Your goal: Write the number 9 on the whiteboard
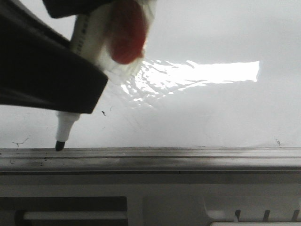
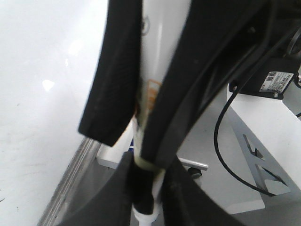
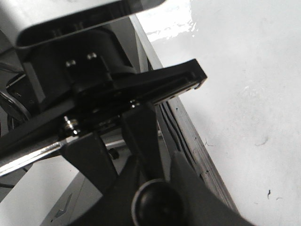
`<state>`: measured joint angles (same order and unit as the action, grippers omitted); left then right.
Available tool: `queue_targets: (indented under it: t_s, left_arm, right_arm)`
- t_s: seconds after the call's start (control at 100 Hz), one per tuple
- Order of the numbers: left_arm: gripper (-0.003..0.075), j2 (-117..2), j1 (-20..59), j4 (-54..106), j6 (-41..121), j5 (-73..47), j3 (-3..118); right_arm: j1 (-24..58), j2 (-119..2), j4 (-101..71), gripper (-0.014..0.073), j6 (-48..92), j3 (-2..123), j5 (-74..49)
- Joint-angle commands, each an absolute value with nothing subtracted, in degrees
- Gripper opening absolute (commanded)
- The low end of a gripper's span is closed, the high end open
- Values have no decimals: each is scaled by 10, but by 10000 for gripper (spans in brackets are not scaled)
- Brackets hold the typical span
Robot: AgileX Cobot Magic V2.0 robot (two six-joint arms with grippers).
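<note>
The whiteboard (image 1: 211,113) is glossy white with a bright glare patch and a few small scuffs. I see no number 9 on it. A white marker (image 1: 66,125) points down, and its black tip (image 1: 59,145) is just above the grey ledge (image 1: 164,155) at the lower left. Black gripper fingers (image 1: 47,75) cover its barrel. In the left wrist view my left gripper (image 2: 146,188) is shut on the marker (image 2: 160,56). In the right wrist view my right gripper (image 3: 157,197) is closed round a round black end, apparently the marker's. A blurred red shape (image 1: 127,33) sits behind the barrel.
The ledge also shows beside the board in the right wrist view (image 3: 188,127) and in the left wrist view (image 2: 70,179). A white stand (image 2: 263,141) with a black cable (image 2: 217,141) is off the board. A white panel (image 1: 164,202) lies below the ledge.
</note>
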<state>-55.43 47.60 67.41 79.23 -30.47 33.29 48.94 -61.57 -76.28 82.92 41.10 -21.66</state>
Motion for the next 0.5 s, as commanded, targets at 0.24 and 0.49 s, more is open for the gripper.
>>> queue_targets:
  t_s: [0.24,0.49]
  left_arm:
    - [400,-394,421,531,537,-374,351]
    - [386,-245,358,482,473,-353,351]
  right_arm:
    - [452,-609,-627,-66,751,477,-249]
    - [425,-648,-154,-65,374,665,-560]
